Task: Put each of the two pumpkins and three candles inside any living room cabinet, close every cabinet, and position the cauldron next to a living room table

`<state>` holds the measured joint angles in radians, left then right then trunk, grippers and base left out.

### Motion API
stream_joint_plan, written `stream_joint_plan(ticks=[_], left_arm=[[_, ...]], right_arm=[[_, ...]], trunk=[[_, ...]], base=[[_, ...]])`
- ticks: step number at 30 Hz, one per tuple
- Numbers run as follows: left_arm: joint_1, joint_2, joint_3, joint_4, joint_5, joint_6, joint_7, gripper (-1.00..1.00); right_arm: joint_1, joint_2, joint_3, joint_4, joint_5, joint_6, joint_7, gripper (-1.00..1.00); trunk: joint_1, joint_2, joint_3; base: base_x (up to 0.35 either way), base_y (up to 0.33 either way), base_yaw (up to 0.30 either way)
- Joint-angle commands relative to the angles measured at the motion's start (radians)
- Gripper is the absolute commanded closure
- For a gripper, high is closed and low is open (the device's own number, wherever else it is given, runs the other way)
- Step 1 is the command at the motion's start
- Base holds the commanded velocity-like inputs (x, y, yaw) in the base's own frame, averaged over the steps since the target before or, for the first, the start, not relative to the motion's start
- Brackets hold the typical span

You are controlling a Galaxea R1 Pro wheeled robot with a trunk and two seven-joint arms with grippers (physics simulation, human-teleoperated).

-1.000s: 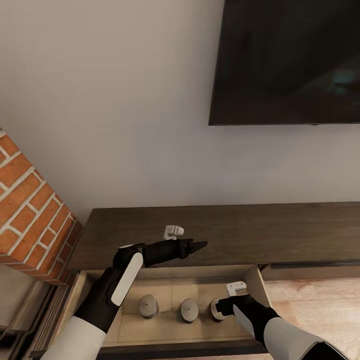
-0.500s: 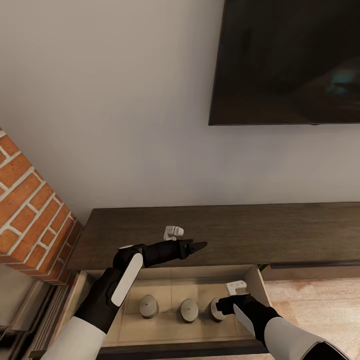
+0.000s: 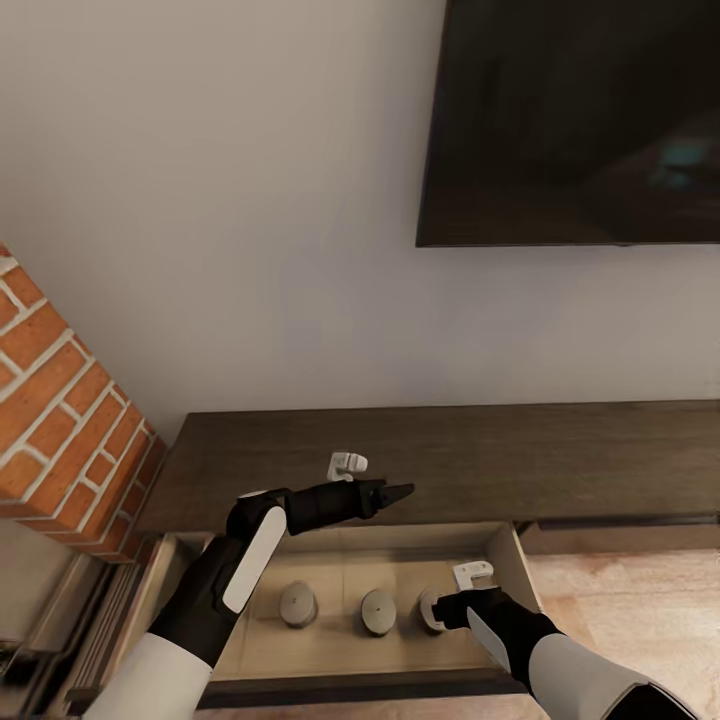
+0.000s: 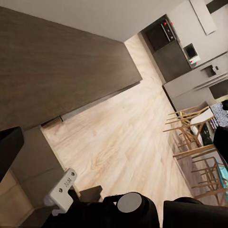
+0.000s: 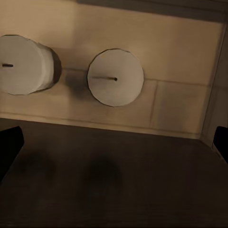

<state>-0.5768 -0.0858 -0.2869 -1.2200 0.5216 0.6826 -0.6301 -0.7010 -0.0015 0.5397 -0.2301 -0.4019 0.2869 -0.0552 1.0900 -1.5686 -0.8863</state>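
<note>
The cabinet (image 3: 520,455) is long, low and dark brown, and one drawer (image 3: 505,560) stands pulled out with a pale interior. Three candles stand in a row inside it: left (image 3: 298,603), middle (image 3: 378,611) and right (image 3: 430,608). My right gripper (image 3: 447,608) hovers above the drawer, over the right candle, with its jaws open; its wrist view looks onto two candle tops (image 5: 115,77) (image 5: 21,64). My left gripper (image 3: 398,491) hovers open over the cabinet top, holding nothing. The pumpkins and the cauldron are out of view.
A red brick fireplace corner (image 3: 60,430) stands close on the left of the cabinet. A dark television (image 3: 580,120) hangs on the white wall above. Light wood floor (image 3: 640,610) runs to the right, with chairs (image 4: 194,128) far off.
The whole picture has shifted slightly, so the camera moved. The three candles keep their places in the drawer, but both arms have shifted slightly relative to it.
</note>
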Motion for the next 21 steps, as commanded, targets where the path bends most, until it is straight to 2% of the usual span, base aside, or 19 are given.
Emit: stream_joint_plan(ticks=[1,6,17,21], left_arm=[[0.0,0.0,0.0,0.0,0.0,0.0,0.0,-1.0],[0.0,0.001,0.0,-0.001,0.0,-0.001,0.0,-1.0],[0.0,0.001,0.0,-0.001,0.0,-0.002,0.0,-1.0],[0.0,0.001,0.0,-0.002,0.0,-0.002,0.001,-1.0]], right_arm=[[0.0,0.0,0.0,0.0,0.0,0.0,0.0,-1.0],[0.0,0.0,0.0,-0.001,0.0,0.0,0.001,-1.0],[0.0,0.0,-0.005,-0.006,-0.005,-0.002,0.009,-1.0],[0.0,-0.002,-0.008,-0.023,-0.007,-0.004,0.129,-1.0]], trunk=[[0.0,0.0,0.0],[0.0,0.0,0.0],[0.0,0.0,0.0],[0.0,0.0,0.0]], base=[[-0.275,0.0,0.0],[-0.222,0.0,0.0],[-0.013,0.0,0.0],[0.0,0.0,0.0]])
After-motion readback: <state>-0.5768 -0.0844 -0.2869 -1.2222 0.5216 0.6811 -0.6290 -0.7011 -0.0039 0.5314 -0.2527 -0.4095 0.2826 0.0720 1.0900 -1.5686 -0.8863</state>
